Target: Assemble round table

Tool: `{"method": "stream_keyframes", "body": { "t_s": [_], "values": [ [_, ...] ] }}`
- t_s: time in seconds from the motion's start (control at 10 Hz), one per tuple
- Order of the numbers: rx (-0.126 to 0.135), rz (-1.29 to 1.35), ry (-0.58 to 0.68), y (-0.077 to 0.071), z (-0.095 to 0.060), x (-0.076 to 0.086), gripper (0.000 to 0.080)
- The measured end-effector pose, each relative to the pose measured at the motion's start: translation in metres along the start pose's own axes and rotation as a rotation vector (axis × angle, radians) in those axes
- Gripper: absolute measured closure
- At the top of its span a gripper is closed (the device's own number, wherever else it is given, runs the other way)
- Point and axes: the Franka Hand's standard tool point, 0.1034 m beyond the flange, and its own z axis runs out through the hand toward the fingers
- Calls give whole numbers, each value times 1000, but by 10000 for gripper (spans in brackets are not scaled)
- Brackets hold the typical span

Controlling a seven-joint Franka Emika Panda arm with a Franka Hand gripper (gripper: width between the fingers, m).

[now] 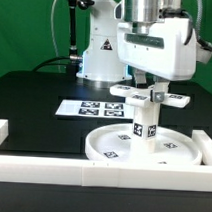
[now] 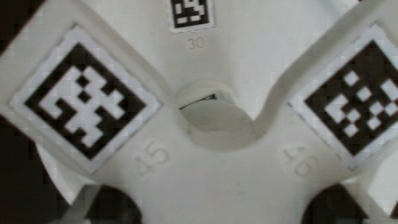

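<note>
The round disc [image 1: 142, 148] lies flat on the black surface [image 1: 34, 96], just behind the white border bar [image 1: 91, 173]. The short leg [image 1: 144, 126] stands up in the middle of the disc. The cross-shaped foot [image 1: 147, 95] sits on top of the leg, and the tool [image 1: 145, 88] pinches it from above. In the wrist view the foot [image 2: 196, 120] fills the picture. The robot is likely fixing the foot onto the leg. It should keep the foot level, push straight down and turn slowly.
</note>
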Motion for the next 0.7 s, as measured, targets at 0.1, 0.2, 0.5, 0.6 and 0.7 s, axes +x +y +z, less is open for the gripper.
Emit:
{"method": "stream_keyframes", "body": {
  "t_s": [0.1,0.2,0.5,0.6,0.7],
  "values": [
    [14,138,-6,0,0,0,360],
    [30,267,-10,1,0,0,360],
    [52,543,-28,1,0,0,359],
    [54,660,-41,1,0,1,359],
    [56,687,-47,0,0,2,359]
  ]
}}
